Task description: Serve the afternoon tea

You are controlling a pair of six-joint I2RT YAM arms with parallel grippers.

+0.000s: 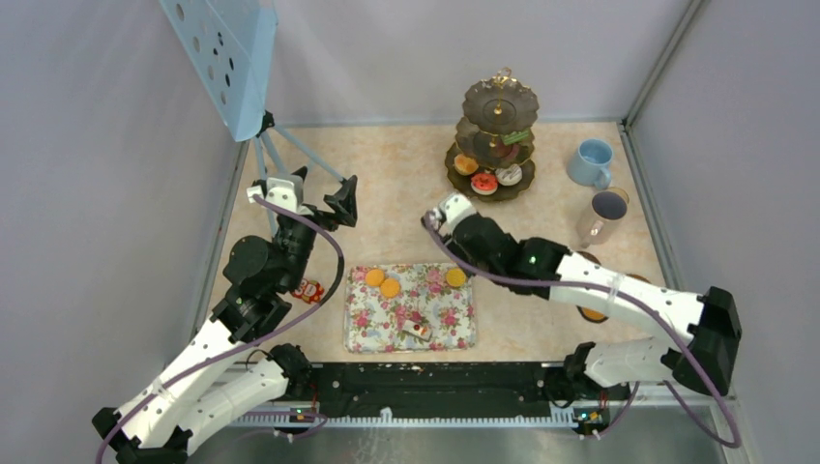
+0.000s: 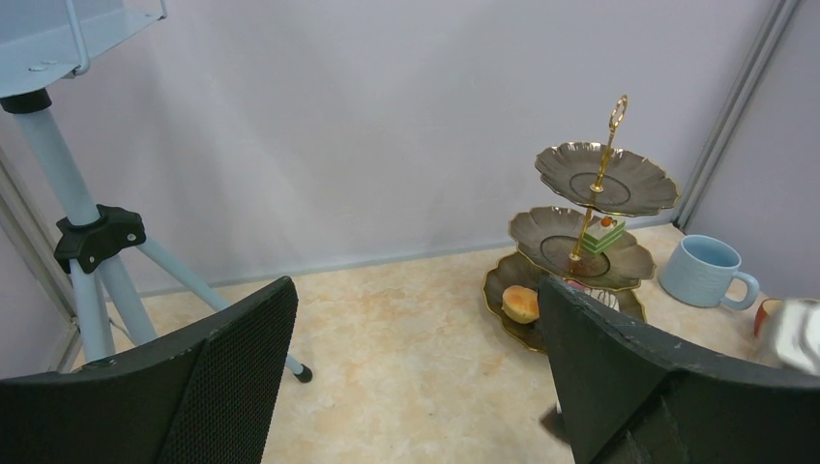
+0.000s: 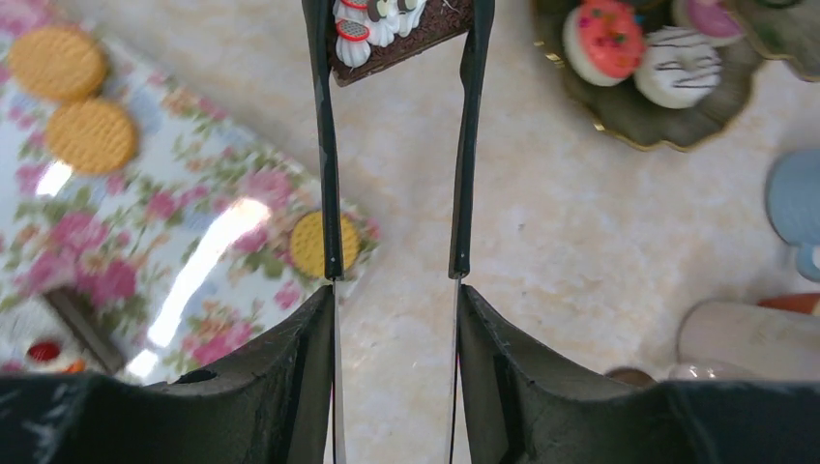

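My right gripper (image 3: 395,300) is shut on the black tongs (image 3: 327,145), whose tips pinch a chocolate cake slice (image 3: 396,29) above the table between the floral tray (image 3: 145,242) and the three-tier stand (image 1: 498,135). In the top view the right gripper (image 1: 437,217) is left of and nearer than the stand. The stand's bottom tier holds donuts (image 3: 604,29) and an orange round (image 2: 520,304); a green cake slice (image 2: 601,234) sits on the middle tier. Orange rounds (image 1: 374,277) and another cake slice (image 1: 418,330) lie on the tray. My left gripper (image 1: 343,198) is open and empty, raised, facing the back wall.
A light-blue cup (image 1: 590,162) and a pale-grey cup (image 1: 604,215) stand right of the stand. Round orange-brown things show under my right arm. A small red item (image 1: 309,290) lies by my left arm. A blue tripod (image 1: 266,145) stands at the back left. Walls close three sides.
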